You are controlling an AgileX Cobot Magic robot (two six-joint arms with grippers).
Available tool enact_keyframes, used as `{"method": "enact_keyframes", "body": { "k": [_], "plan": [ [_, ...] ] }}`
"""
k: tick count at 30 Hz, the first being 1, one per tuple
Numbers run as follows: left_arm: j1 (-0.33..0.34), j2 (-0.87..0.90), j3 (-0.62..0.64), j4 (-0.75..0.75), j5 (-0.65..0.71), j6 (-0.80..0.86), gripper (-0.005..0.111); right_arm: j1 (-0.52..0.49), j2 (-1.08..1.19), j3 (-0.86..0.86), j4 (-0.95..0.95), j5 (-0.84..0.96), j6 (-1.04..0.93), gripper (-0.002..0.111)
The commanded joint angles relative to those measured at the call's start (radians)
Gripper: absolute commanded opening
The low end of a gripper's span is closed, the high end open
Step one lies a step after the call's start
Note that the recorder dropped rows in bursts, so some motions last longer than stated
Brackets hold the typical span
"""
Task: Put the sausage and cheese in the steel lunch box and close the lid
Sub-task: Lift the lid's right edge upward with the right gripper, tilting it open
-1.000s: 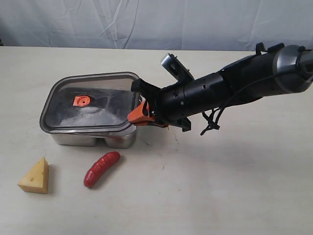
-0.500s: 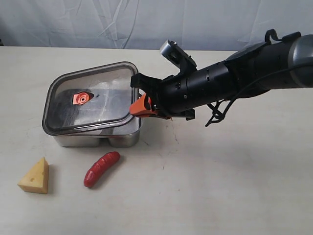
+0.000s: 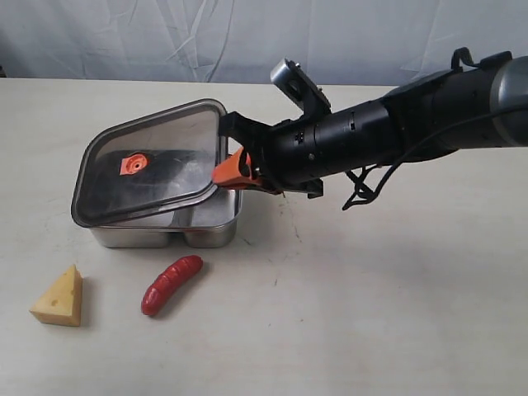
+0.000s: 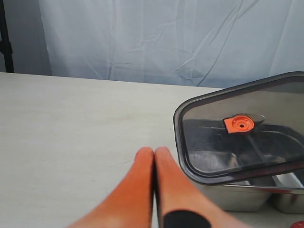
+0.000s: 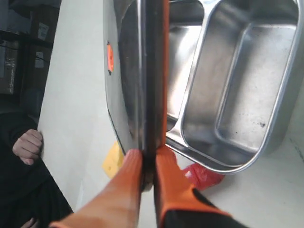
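My right gripper (image 3: 228, 172) is shut on the right edge of the dark translucent lid (image 3: 153, 162), which tilts up over the steel lunch box (image 3: 216, 227). The lid's orange valve tab (image 3: 133, 163) faces up. In the right wrist view the orange fingers (image 5: 171, 183) pinch the lid (image 5: 153, 71) edge-on above the box's two bare compartments (image 5: 247, 90). On the table in front of the box lies the red sausage (image 3: 170, 283), with the yellow cheese (image 3: 59, 299) wedge further left. The left gripper (image 4: 154, 153) is shut on nothing, left of the lid (image 4: 242, 128) in its own view.
A pale tabletop (image 3: 388, 305) spreads to the right and front of the box. A white cloth backdrop (image 3: 165, 37) hangs behind the table. The right arm (image 3: 396, 136) stretches across the table's right half.
The right gripper has raised the lid's right edge higher, so the lid tilts more steeply off the box and the right compartment shows. The sausage and cheese have not moved.
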Motion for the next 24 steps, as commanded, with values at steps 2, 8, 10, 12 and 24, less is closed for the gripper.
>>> {"method": "enact_keyframes", "body": {
  "k": [2, 8, 10, 12, 24],
  "plan": [
    [-0.006, -0.005, 0.005, -0.010, -0.014, -0.001, 0.000, -0.003, -0.010, 0.002, 0.051, -0.002, -0.031, -0.001],
    [-0.006, -0.005, 0.005, -0.010, -0.014, -0.001, 0.000, -0.003, -0.010, 0.002, 0.055, -0.026, -0.039, -0.001],
    [-0.006, -0.005, 0.005, -0.010, -0.014, -0.001, 0.000, -0.003, -0.010, 0.002, 0.057, -0.032, -0.044, -0.001],
    [-0.006, -0.005, 0.005, -0.010, -0.014, -0.001, 0.000, -0.005, -0.012, 0.002, 0.072, -0.037, -0.051, -0.001],
    [-0.006, -0.005, 0.005, -0.010, -0.014, -0.001, 0.000, -0.014, -0.057, 0.002, 0.034, -0.064, -0.054, -0.001]
  ]
}}
